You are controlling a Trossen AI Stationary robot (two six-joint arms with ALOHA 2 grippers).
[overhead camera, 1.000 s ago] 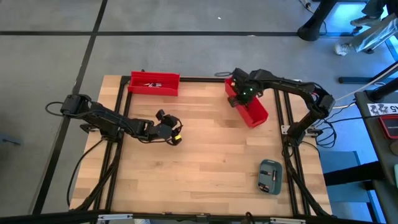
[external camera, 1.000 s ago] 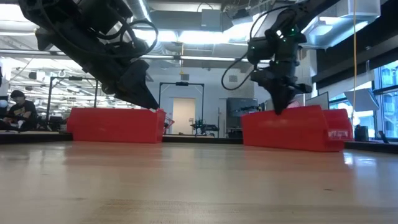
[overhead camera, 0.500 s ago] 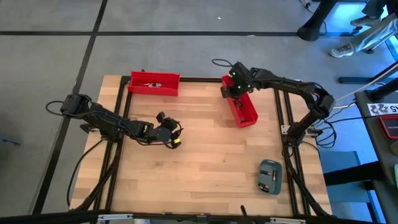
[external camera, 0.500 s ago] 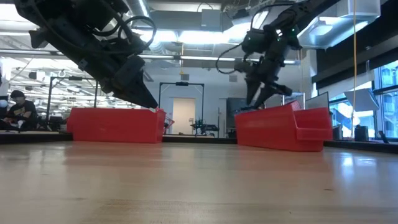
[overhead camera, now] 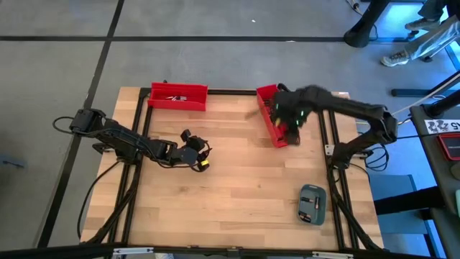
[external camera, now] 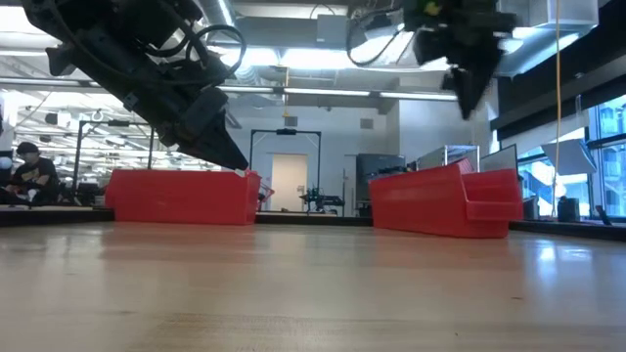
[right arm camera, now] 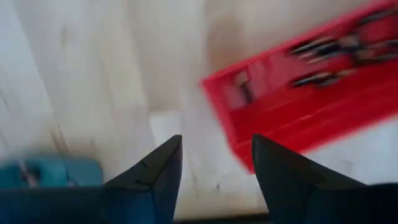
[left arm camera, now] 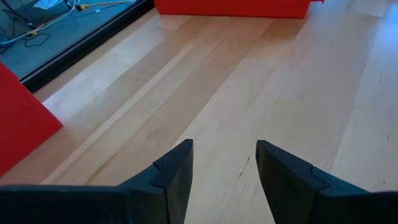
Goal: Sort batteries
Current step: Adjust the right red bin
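At the left of the light wooden slatted table (overhead camera: 237,194), we see the left gripper (overhead camera: 203,157) hanging low over the boards, well in from the table's left edge. Our left wrist view shows its two dark fingers (left arm camera: 174,171) parted, with only bare wood between them; it grips nothing.

Behind it, along the far edge, sits a long red plastic bin (overhead camera: 177,96), square to the table. In the low view this bin (external camera: 181,196) stands just behind the left arm's fingers.

Further right, a second red plastic bin (overhead camera: 273,115) lies at an angle near the far right corner, one end pointing toward the middle of the table. Inside it we make out the batteries (right arm camera: 326,45), small dark cylinders lying loose in one end of the bin; they are too blurred to count.

The right gripper (overhead camera: 293,119) is raised above this bin's right side, blurred from above. In the low view it (external camera: 469,83) hangs clear of the bin's rim. Its own wrist view shows the dark fingers (right arm camera: 155,174) spread apart with nothing between them, the table and the bin far below.

At the near right corner lies a grey-blue rounded rectangular case (overhead camera: 312,203), well apart from both grippers.
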